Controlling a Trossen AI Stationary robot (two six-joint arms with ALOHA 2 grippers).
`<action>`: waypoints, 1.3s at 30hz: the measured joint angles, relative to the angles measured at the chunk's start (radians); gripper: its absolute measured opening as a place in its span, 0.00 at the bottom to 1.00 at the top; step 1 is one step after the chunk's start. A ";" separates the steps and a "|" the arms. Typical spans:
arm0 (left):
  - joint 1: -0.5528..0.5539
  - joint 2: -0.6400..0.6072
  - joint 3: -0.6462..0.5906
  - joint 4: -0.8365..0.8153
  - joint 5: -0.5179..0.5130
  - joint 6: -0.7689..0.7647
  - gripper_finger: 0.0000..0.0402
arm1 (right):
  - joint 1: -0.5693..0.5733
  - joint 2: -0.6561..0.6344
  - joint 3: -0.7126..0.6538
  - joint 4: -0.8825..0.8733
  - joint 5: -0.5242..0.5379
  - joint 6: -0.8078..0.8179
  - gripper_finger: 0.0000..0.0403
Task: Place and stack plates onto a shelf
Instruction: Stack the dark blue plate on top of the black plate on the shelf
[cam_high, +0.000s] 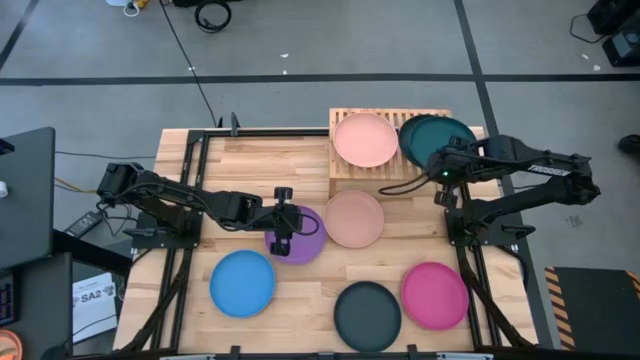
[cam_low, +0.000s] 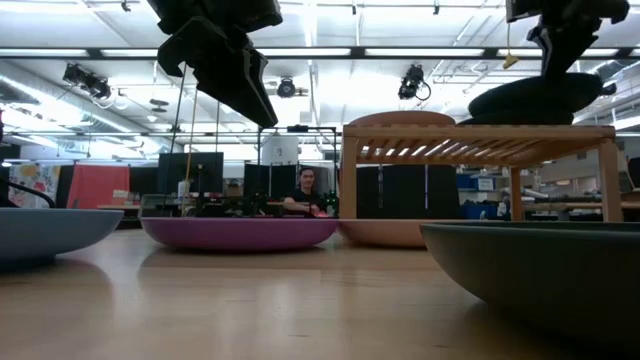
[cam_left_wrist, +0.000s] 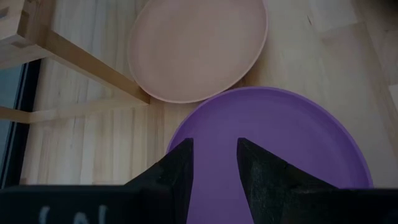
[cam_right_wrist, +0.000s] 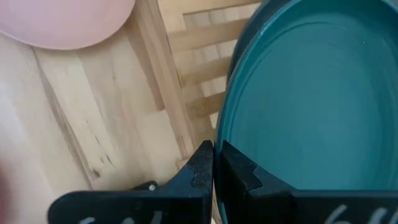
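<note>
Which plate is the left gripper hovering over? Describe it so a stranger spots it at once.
Start at the light-wood shelf at the table's far edge. In front of it lies a peach plate; the purple plate lies partly under its left edge, below the left gripper. It is the only purple one.

Plates in all: eight.
Peach plates: two, one (cam_high: 365, 139) on the rack at 12 o'clock, one (cam_high: 354, 218) on the table at centre.
Dark teal plates: two (cam_high: 437, 136), on the rack at 1 o'clock.
Purple plates: one (cam_high: 297, 236), just left of centre.
Blue plates: one (cam_high: 242, 283), at 7 o'clock.
Black plates: one (cam_high: 367, 315), at 6 o'clock.
Magenta plates: one (cam_high: 435, 295), at 5 o'clock.
Slatted wooden shelves: one (cam_high: 345, 170).
Robot arms: two.
</note>
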 joint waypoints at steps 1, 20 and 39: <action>0.000 0.000 0.000 0.000 0.000 0.000 0.32 | 0.000 0.000 -0.002 0.005 0.005 -0.011 0.05; 0.000 0.000 0.000 0.000 0.000 0.001 0.32 | -0.085 0.004 -0.002 0.144 0.013 -0.175 0.05; 0.000 0.000 0.000 0.000 0.000 0.002 0.32 | -0.171 0.022 -0.002 0.141 -0.022 -0.183 0.09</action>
